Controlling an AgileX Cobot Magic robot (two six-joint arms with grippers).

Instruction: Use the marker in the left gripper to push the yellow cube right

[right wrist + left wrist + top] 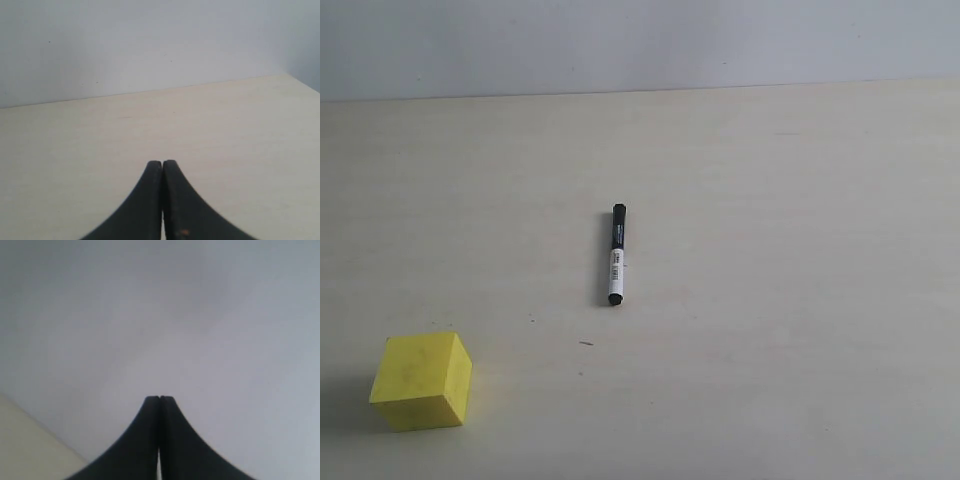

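Observation:
The marker [616,255], black-capped with a white labelled barrel, lies loose near the middle of the pale table, pointing away from the camera. The yellow cube [422,381] sits at the front left, well apart from it. Neither arm shows in the exterior view. In the left wrist view my left gripper [159,398] is shut, its black fingers pressed together with nothing between them, facing the grey wall. My right gripper [162,162] is shut too and empty, held above bare tabletop.
The light wooden table [770,300] runs back to a grey wall [640,40]. A small dark speck [586,343] lies in front of the marker. The table's back edge and right corner [287,76] show in the right wrist view.

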